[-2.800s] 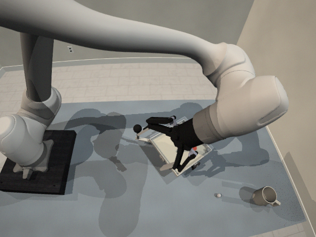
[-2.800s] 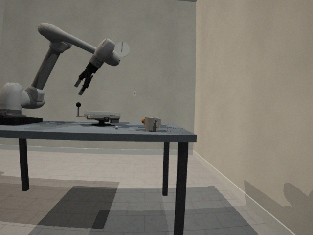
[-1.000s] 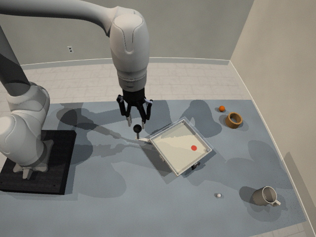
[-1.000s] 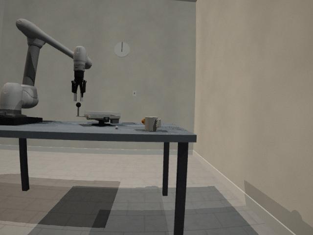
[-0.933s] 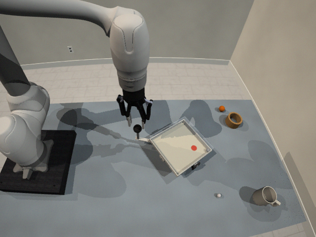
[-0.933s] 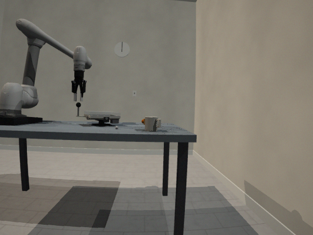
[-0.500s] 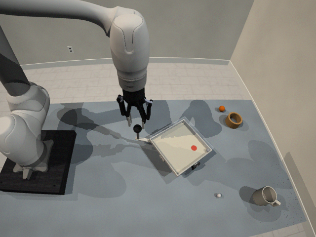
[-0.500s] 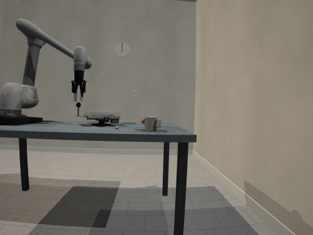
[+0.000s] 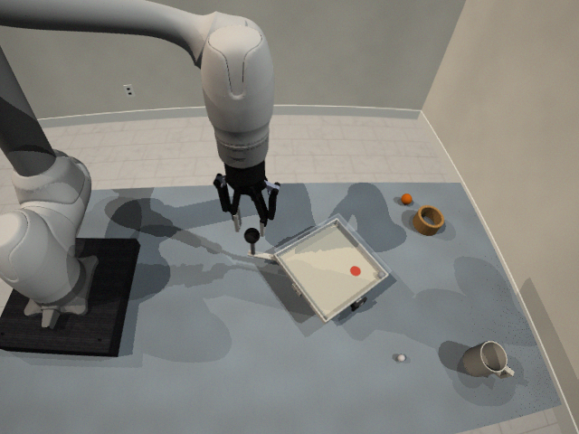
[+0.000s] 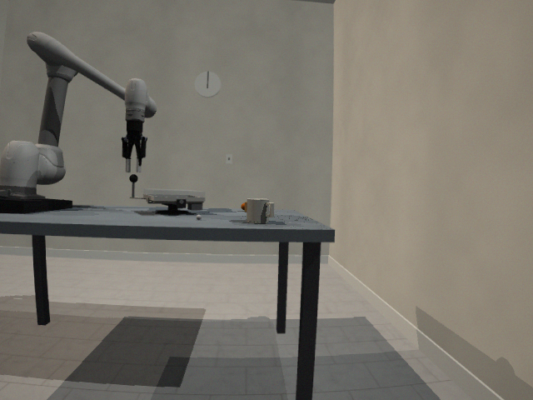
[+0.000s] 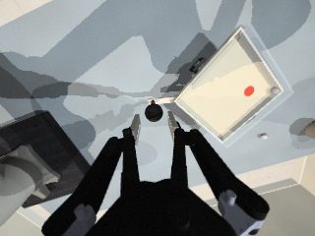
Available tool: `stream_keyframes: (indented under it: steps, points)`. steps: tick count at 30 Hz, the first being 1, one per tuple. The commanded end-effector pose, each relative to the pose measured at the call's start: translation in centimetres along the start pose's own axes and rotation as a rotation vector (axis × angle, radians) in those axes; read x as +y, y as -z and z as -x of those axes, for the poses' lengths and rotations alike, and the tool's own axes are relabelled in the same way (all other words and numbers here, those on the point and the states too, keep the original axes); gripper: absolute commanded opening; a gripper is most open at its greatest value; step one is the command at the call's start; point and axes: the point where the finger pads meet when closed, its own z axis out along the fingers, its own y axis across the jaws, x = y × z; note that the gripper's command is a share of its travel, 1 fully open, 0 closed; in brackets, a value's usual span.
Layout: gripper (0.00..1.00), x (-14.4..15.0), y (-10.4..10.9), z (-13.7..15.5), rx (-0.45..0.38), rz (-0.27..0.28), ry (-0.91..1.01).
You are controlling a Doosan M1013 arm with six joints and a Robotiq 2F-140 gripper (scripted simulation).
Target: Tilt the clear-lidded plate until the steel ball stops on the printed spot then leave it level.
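Note:
The square clear-lidded plate (image 9: 308,273) (image 10: 171,192) (image 11: 217,105) sits level on its pivot near the table's middle. A red printed spot (image 9: 355,270) (image 11: 249,90) lies right of its centre. The steel ball (image 9: 379,275) (image 11: 274,90) rests in the plate's right corner, away from the spot. A black knob (image 9: 251,235) (image 10: 133,177) (image 11: 154,112) stands on a short post on a lever at the plate's left corner. My gripper (image 9: 249,229) (image 10: 132,168) (image 11: 154,119) points straight down just above the knob. Its fingers are partly closed, with a gap and nothing between them.
A small white ball (image 9: 401,357) (image 10: 198,217) lies in front of the plate. A grey mug (image 9: 488,359) (image 10: 257,210) stands upright at the front right. A wooden ring (image 9: 431,217) and an orange ball (image 9: 406,198) are at the back right. My black base plate (image 9: 93,298) is at the left.

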Motion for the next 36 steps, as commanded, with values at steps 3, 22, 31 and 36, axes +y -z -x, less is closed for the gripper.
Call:
stream_keyframes:
  steps: [3, 22, 31, 36]
  points:
    - [0.36, 0.0, 0.0, 0.0, 0.0, 0.0, 0.0]
    - [0.36, 0.0, -1.1, -0.1, -0.001, 0.001, 0.001]
    - [0.36, 0.0, -1.8, -0.1, -0.001, 0.001, 0.001]
    - [0.36, 0.0, -2.1, -0.2, -0.001, 0.001, 0.001]
